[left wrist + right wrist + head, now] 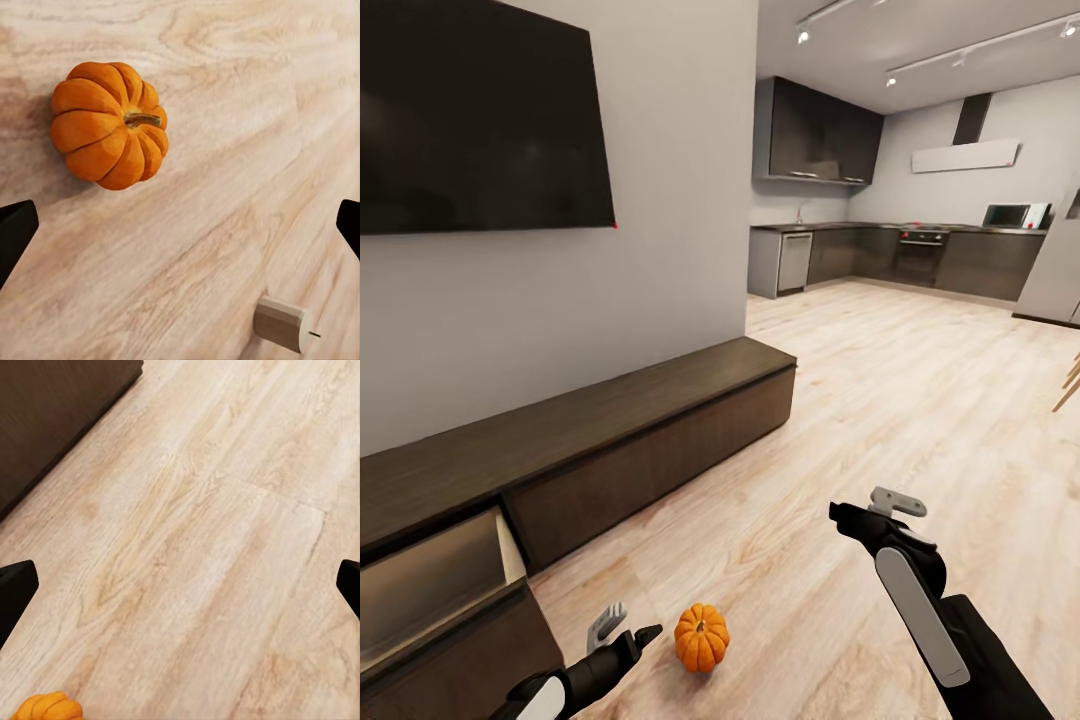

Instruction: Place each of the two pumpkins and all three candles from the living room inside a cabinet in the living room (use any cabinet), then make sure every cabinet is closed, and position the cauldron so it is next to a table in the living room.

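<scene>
The pumpkin sits on the floor just beside the left gripper, whose fingers are apart. Centre over it before closing. The right gripper seems open too.

no readable text, labels or signs

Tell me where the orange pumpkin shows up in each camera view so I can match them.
Head view: pumpkin low centre on the wood floor, beside the left gripper.
Left wrist view: upper left, stem sideways, a candle nearby.
Right wrist view: just an orange sliver at the bottom-left edge.
Shared landmark: the pale plank floor.
</scene>
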